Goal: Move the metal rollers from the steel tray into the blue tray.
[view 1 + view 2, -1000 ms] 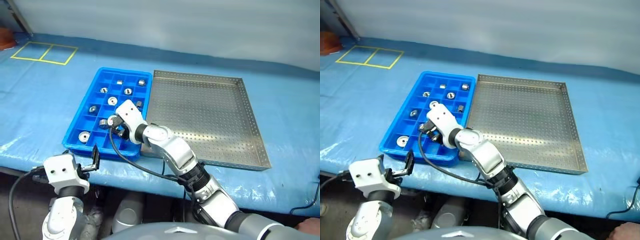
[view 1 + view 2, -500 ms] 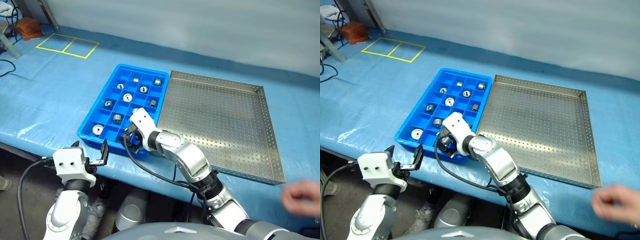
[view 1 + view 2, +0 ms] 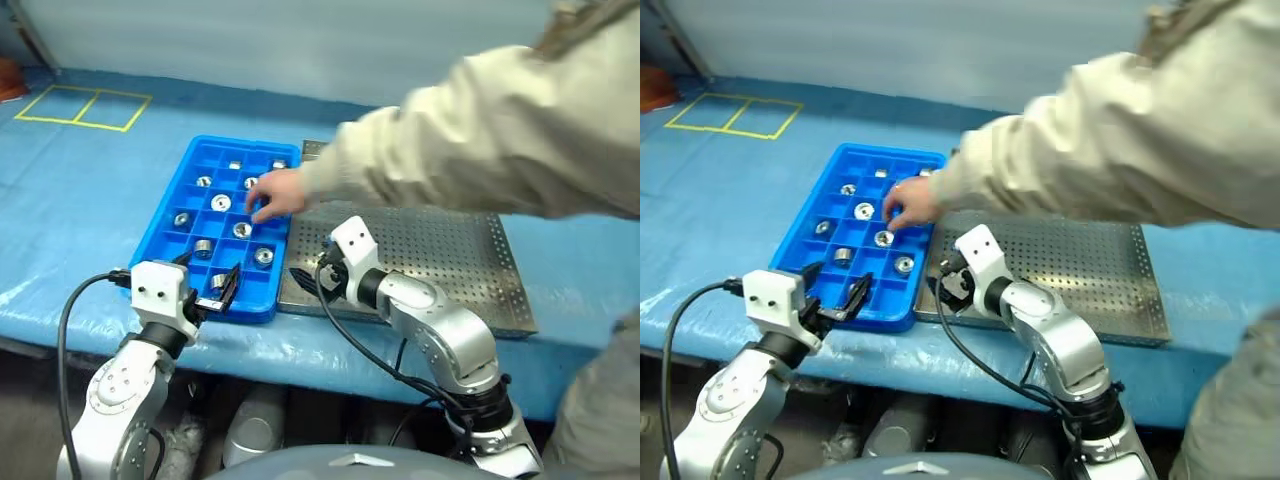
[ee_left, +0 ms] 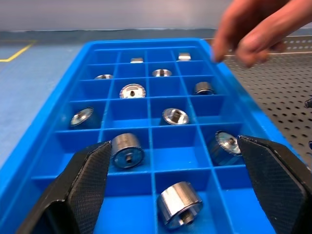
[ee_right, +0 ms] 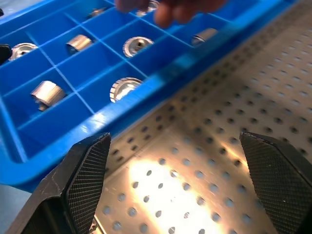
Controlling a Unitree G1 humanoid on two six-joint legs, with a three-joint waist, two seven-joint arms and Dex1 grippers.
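Blue cloth covers the worktop (image 3: 80, 210), with yellow tape squares (image 3: 85, 106) at its far left corner. Shiny metal rollers (image 4: 127, 150) sit one to a box inside the blue tray (image 3: 160, 230), which lies touching the steel tray (image 3: 470, 260). No roller can be seen on the steel tray's dotted floor, though a person's sleeve (image 3: 480, 140) hides its far part. That person's hand (image 3: 275, 195) reaches over the blue tray. The left gripper (image 3: 207, 282) hangs released at the tray's near edge. The right gripper (image 3: 945, 283) is spread wide, holding nothing, over the steel tray's near left corner. No writing can be read.
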